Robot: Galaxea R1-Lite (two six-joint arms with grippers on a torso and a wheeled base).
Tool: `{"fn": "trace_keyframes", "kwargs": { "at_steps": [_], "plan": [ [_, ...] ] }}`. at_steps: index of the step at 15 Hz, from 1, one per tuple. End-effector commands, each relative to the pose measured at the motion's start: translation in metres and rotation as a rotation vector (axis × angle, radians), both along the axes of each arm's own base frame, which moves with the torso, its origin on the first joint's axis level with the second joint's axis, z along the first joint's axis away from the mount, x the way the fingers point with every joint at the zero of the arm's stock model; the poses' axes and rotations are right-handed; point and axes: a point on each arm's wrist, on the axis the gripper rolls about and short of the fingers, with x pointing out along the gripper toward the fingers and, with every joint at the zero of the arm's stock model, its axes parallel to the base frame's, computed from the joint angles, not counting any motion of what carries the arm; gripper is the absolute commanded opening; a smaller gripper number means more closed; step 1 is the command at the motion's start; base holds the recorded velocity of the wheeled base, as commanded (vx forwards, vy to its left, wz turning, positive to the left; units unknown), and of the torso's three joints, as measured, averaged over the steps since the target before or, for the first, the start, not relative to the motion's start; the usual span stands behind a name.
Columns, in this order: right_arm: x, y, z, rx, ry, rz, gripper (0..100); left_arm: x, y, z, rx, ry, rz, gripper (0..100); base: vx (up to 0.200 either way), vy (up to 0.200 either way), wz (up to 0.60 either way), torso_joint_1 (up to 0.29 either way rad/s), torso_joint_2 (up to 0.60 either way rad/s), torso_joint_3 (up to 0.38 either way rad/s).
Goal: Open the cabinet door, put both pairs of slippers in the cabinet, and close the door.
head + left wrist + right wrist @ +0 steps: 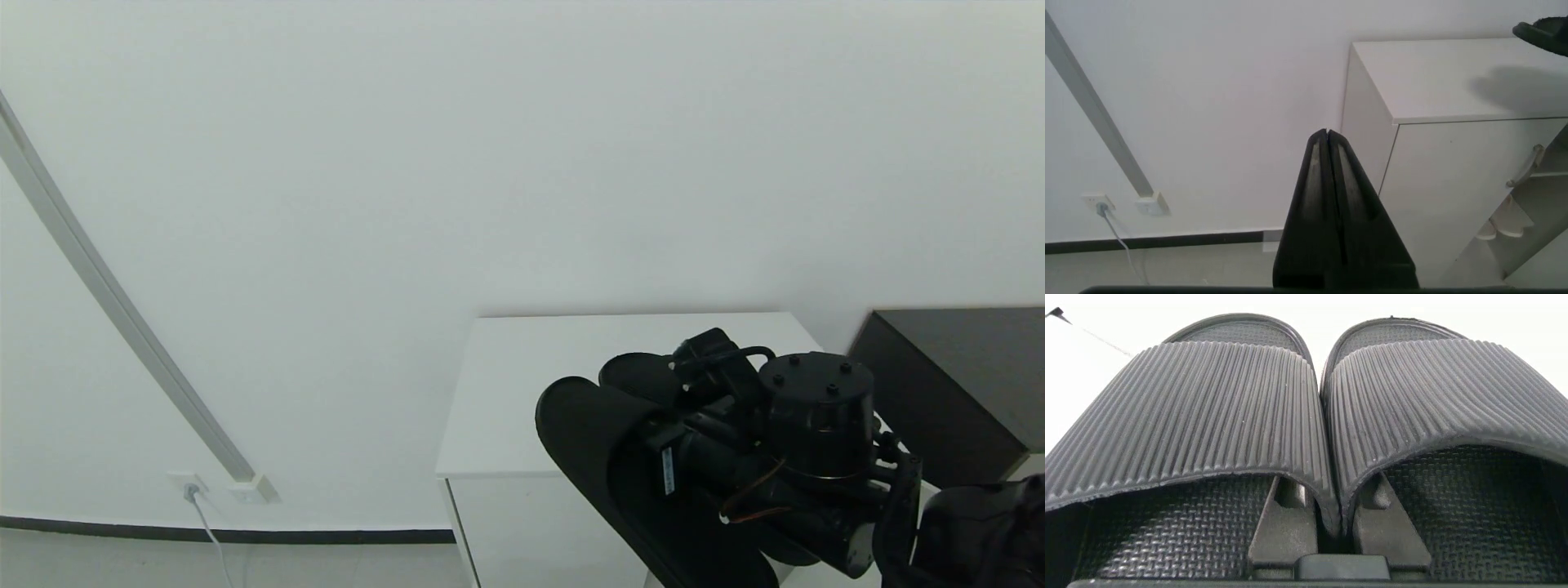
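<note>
Slippers: one pair of black slippers point(1241, 408) with ribbed straps, side by side, is held up in the air in front of the white cabinet point(506, 408), about level with its top.
Right pincer: my right pincer point(1331, 502) holds the pair. One finger sits inside each slipper, pinching the two inner walls together.
Left pincer: my left pincer point(1328, 163) is closed flat, its fingers touching, with nothing between them. It sits out to the left of the cabinet, facing its front.
Door: the door point(1454, 188) looks swung open, as shelves show past the edge that carries the handle point(1529, 167).
Inside: the other, pale pair point(1503, 224) lies on a lower shelf.
Surroundings: a dark unit point(955, 367) stands just right of the cabinet, and a wall socket point(186, 482) sits low on the wall to the left.
Progress: I judge the door opened and this pair picked up but not yet inside. Placing it and closing the door seem left to do.
</note>
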Motion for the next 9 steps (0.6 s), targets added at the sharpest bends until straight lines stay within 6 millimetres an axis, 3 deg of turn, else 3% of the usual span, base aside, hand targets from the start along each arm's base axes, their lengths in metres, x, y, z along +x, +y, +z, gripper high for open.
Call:
{"fn": "trace_keyframes", "kwargs": {
  "at_steps": [1,2,8,9],
  "plan": [
    [-0.0028,-0.0019,0.0011,0.001,-0.002,-0.001,0,0.0,0.0,-0.0002,0.0,0.001,-0.001,0,0.0,0.0,0.0,0.0,0.0,0.0],
    [-0.0037,-0.0029,-0.0003,-0.005,0.001,-0.002,0,0.0001,0.0,-0.0002,0.0,0.003,-0.001,0,0.0,0.0,0.0,0.0,0.0,0.0],
    [-0.0055,-0.0035,-0.0018,-0.009,0.005,-0.001,0,0.0,-0.0001,-0.0002,0.0,0.001,-0.003,0,-0.2,0.0,0.0,0.002,0.0,0.003],
    [-0.0055,-0.0035,-0.0027,-0.012,0.007,-0.001,0,0.0,-0.0001,-0.0002,0.0,0.001,-0.003,0,0.0,0.0,0.0,0.0,0.0,0.0]
  ]
}}
